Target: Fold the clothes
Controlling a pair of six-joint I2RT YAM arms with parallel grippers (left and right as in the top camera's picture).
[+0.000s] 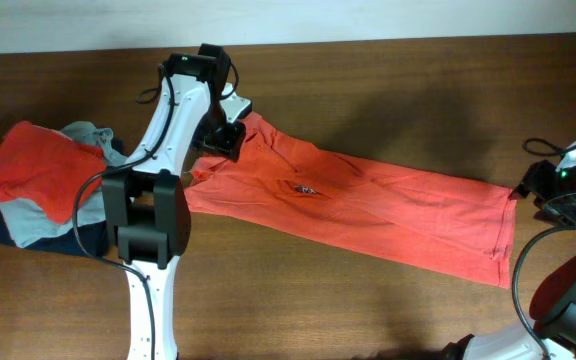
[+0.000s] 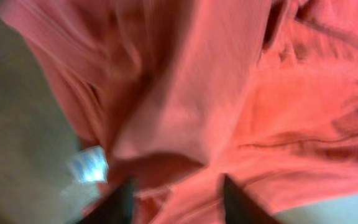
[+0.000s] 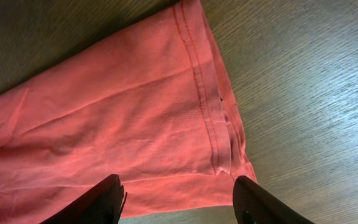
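- The orange-red T-shirt (image 1: 368,200) lies stretched long across the middle of the tabletop (image 1: 388,80). It runs slantwise, its collar end toward the far left and its hem (image 3: 197,81) toward the near right.
- A small dark patch of lettering (image 1: 306,188) shows on the chest, about a third of the way along from the collar end.
- My left pincer (image 1: 223,138) is at the collar end, right on the cloth, which rises in folds around it.
- From my left wrist, my two dark fingers (image 2: 120,202) stand either side of a thick bunch of red cloth, with the white neck tag (image 2: 89,165) just to one side. That view is blurred, but I am not yet pinching the bunch, only straddling it.
- My right pincer (image 3: 178,190) is at the other end, at the hem corner. Its fingers (image 3: 107,202) are spread wide.
- The double-stitched hem lies flat on the wood between and ahead of them, and nothing is held there.
- From overhead, this pincer sits just beside the end of the shirt, at the tabletop's right edge.
- A pile (image 1: 38,185) of other clothes sits at the far left, near my left arm's base and apart from the shirt. It has a crumpled orange-red piece on top, grey-blue cloth beneath and navy at the bottom.
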